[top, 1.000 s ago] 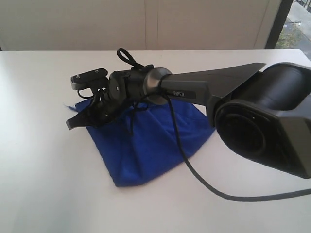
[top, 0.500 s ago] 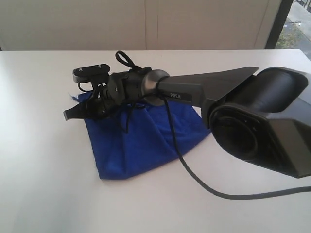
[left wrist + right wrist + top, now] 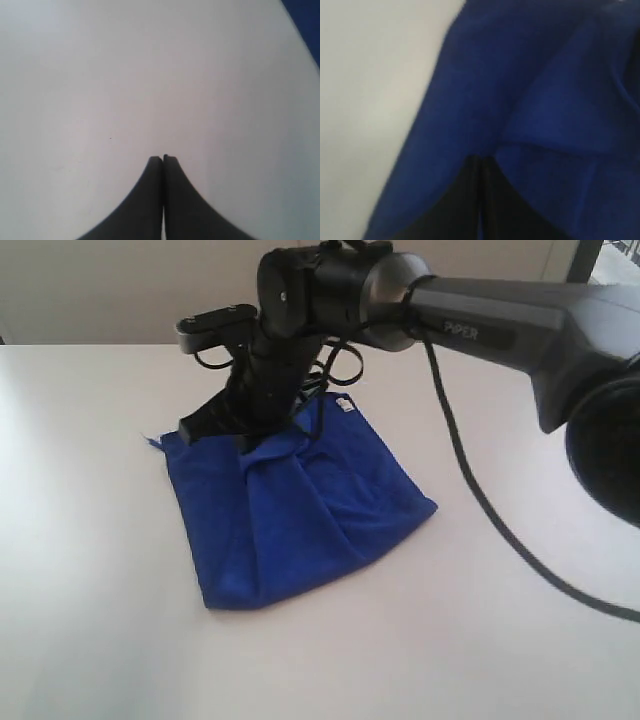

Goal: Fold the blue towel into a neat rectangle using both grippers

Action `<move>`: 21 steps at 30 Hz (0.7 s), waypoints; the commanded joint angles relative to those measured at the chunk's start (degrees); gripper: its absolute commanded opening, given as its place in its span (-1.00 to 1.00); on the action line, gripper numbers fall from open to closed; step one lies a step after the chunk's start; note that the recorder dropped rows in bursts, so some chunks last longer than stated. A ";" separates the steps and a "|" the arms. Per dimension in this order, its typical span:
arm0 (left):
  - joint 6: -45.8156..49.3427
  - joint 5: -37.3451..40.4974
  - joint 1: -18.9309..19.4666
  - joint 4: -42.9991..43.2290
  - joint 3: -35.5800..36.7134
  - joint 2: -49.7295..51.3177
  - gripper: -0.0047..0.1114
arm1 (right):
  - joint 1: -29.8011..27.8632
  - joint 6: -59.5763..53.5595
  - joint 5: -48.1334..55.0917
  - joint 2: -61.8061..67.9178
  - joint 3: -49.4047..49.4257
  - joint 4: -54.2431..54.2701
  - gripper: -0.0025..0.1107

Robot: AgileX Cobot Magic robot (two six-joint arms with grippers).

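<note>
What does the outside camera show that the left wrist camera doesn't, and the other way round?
Only the exterior view: the right gripper shut and empty above the blue towel, the towel's white tag, and the arm marked PiPER. Only the left wrist view: the left gripper, shut and holding nothing, over bare table. Both: the white table, and the towel, though the wrist view catches just a blue sliver at the frame's edge.
</note>
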 commanded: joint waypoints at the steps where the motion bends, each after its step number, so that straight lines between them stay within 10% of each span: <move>1: -0.30 0.19 0.15 -0.36 -0.27 -0.43 -0.92 | -4.29 -0.78 5.24 -0.70 -0.06 -1.85 -0.96; 21: -0.30 0.19 0.15 -0.36 -0.27 -0.43 -0.92 | -17.56 -3.56 1.12 -0.90 16.46 -2.65 -0.96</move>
